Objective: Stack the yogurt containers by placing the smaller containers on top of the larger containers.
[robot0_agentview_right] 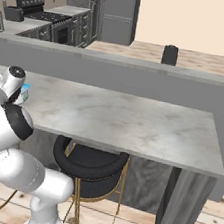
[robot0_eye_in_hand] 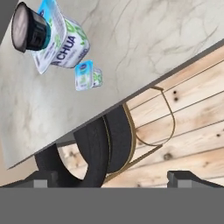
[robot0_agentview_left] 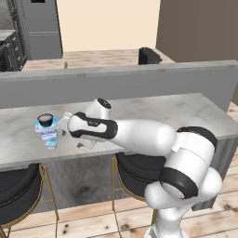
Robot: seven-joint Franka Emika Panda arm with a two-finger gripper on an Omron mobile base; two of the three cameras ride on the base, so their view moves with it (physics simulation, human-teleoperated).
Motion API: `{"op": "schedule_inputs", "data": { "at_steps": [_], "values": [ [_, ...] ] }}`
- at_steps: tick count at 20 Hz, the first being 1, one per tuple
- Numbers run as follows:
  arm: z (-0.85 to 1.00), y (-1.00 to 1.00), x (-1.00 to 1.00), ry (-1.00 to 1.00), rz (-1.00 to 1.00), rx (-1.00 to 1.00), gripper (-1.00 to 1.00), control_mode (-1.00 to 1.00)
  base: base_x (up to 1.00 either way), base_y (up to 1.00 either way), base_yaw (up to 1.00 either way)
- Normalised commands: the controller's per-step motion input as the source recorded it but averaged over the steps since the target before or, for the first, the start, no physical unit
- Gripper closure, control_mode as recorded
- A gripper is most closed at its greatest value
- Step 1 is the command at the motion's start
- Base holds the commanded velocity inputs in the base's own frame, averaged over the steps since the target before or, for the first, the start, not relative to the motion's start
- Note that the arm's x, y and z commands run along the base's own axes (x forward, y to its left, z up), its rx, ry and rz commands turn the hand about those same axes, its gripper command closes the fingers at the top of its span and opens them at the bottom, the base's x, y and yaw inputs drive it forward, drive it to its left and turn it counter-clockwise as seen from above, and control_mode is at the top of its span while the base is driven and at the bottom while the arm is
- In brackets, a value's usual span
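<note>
Cup [robot0_eye_in_hand: 29, 28] sits atop tub [robot0_eye_in_hand: 65, 43], upper left; small pack [robot0_eye_in_hand: 87, 75] beside them. Gripper [robot0_eye_in_hand: 113, 178] fingers apart, holding nothing.

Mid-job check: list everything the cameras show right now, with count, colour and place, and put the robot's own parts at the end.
large yogurt tub: one, pale blue and white with dark lettering, left end of counter
dark round cup: one, black rim, teal base, sitting on top of the tub
tiny yogurt pack: one, pale blue and white, on the counter beside the tub, near the front edge
counter: one, pale marble top, grey front
bar stools: black seats, gold legs, two seen under the counter
stove: one, dark, far left background
fridge: one, grey, back wall
gripper: one, dark fingertips, open, empty
</note>
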Motion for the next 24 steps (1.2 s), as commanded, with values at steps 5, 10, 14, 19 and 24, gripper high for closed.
{"op": "schedule_inputs", "data": {
  "at_steps": [5,10,14,19,24],
  "values": [
    [-0.17,0.14,0.12,0.0,0.0,0.0,-1.0,-1.0,0.0,0.0,0.0],
    [-0.17,0.01,0.02,0.0,-0.02,0.0,-1.0,-1.0,0.0,0.0,0.0],
    [-0.14,0.0,0.01,0.0,-0.04,0.0,-1.0,-1.0,0.0,0.0,0.0],
    [-0.11,0.04,0.1,-0.01,-0.04,0.0,-1.0,-1.0,0.0,0.0,0.0],
    [-0.04,0.08,0.15,-0.02,-0.03,0.0,-1.0,-1.0,0.0,0.0,0.0]
  ]
}}
